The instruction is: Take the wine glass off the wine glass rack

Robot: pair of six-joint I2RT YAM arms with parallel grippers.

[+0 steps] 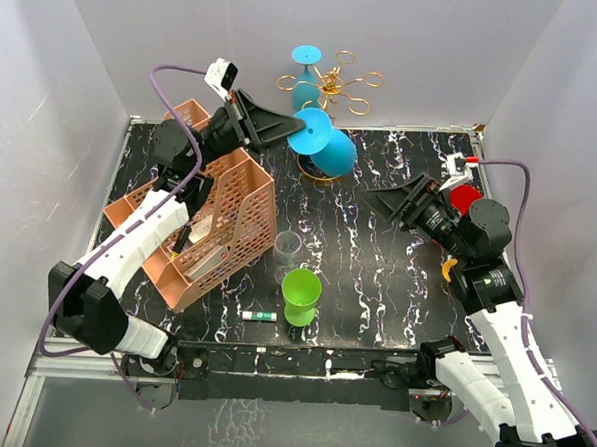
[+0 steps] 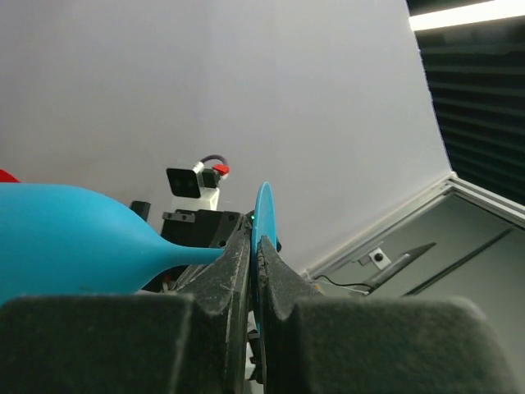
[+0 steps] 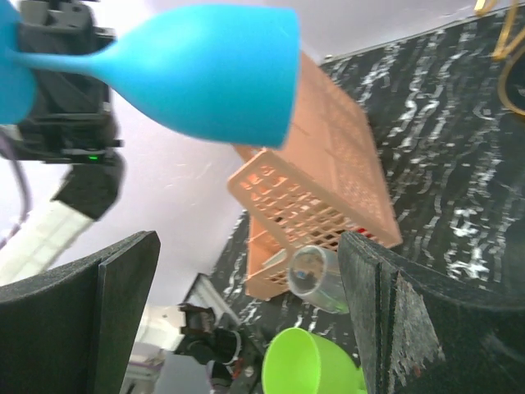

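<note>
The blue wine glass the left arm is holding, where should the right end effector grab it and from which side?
Probably the bowl, side-on from the right: the glass is held sideways, the left end effector pinches its foot, and the open right end effector faces the bowl.

Pale grey walls point(image 1: 408, 49) on three sides; black tabletop point(image 1: 385, 288), white marbled veins; bright light strip point(image 2: 463, 15) overhead.

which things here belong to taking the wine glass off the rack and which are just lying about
Job: wine glass rack; blue wine glass, held by the left hand; second blue glass on the rack.
Lying about: pink organizer; green cup; clear cup; small tube.
</note>
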